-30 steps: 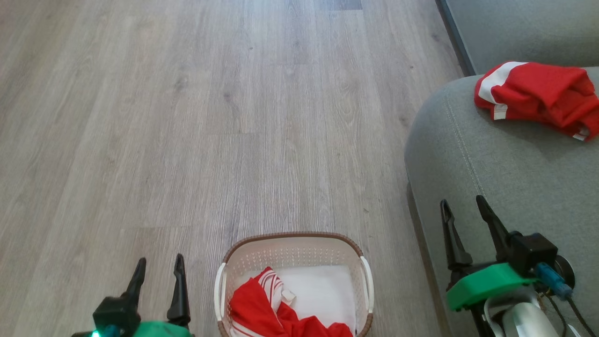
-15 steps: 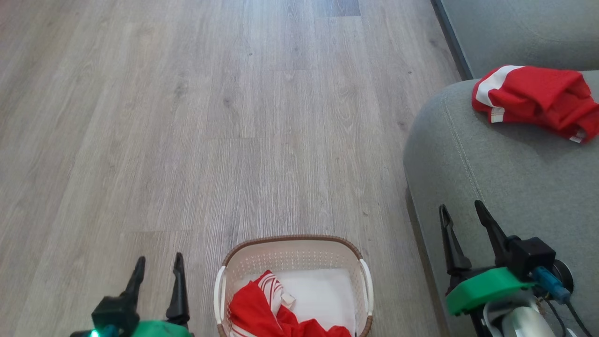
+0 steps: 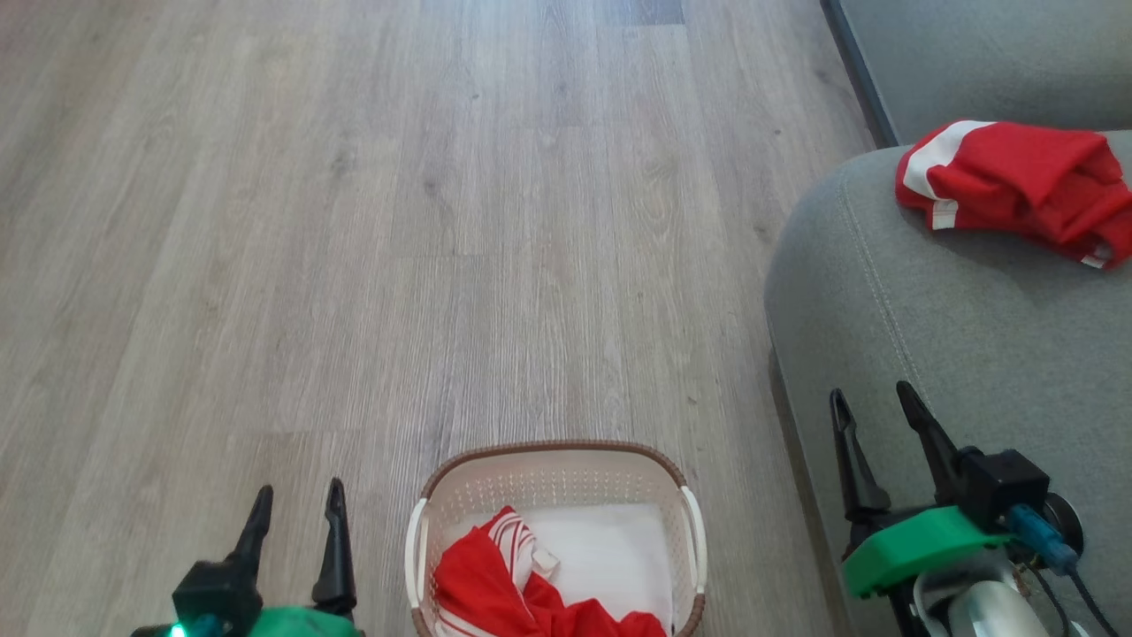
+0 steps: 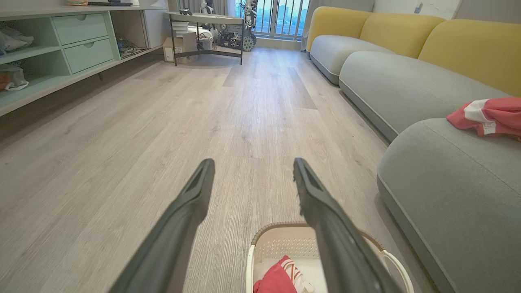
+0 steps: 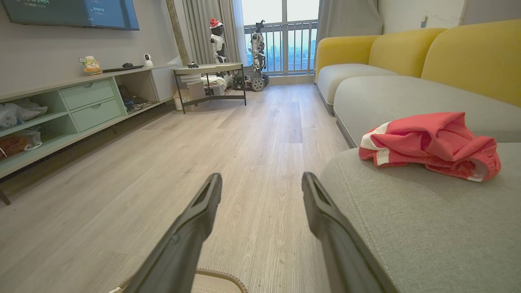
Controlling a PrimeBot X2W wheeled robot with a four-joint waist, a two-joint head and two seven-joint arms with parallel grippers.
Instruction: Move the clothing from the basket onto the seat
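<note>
Clothing (image 3: 478, 586) in basket (image 3: 553, 446), nr seat (image 3: 929, 336)

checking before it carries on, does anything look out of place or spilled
Nothing spilled or damaged. One red garment lies crumpled on the seat; a second garment is bunched in the basket, on the white liner, not yet moved.

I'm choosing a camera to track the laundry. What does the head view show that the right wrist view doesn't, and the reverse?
Head view: striped red garment and white liner inside the basket, plus the open left claw. Right wrist view: television, shelf unit, yellow backrests, balcony window. Both: crumpled red garment on the grey seat, wood floor, basket rim, open right claw.
</note>
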